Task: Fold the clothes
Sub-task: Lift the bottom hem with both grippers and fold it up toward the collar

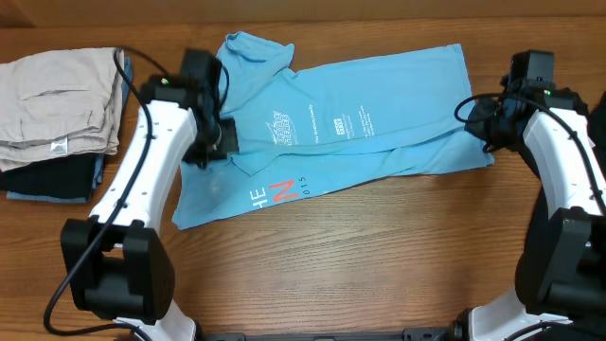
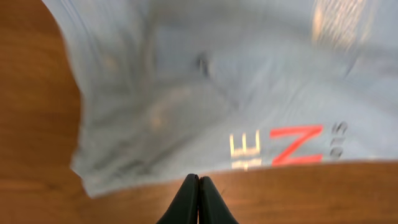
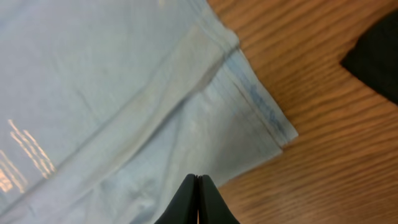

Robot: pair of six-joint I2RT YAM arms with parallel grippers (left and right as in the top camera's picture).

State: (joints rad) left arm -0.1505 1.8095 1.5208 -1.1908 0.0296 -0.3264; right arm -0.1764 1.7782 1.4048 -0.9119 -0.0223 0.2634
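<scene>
The clothes, a light blue T-shirt (image 1: pixel 360 123), lie spread across the middle of the table with one part folded over, white lettering and a red N (image 1: pixel 281 193) facing up. My left gripper (image 1: pixel 210 150) hovers over the shirt's left side. In the left wrist view it (image 2: pixel 199 178) is shut and empty, its tips above bare wood just off the shirt's edge (image 2: pixel 186 106). My right gripper (image 1: pixel 485 137) is at the shirt's right end. In the right wrist view it (image 3: pixel 198 179) is also shut and empty, above the hem corner (image 3: pixel 249 118).
A folded beige garment (image 1: pixel 57 109) sits at the far left on top of a dark one (image 1: pixel 52 180). A black shape (image 3: pixel 376 56) shows at the right wrist view's upper right. Bare wooden tabletop (image 1: pixel 379 256) lies in front of the shirt.
</scene>
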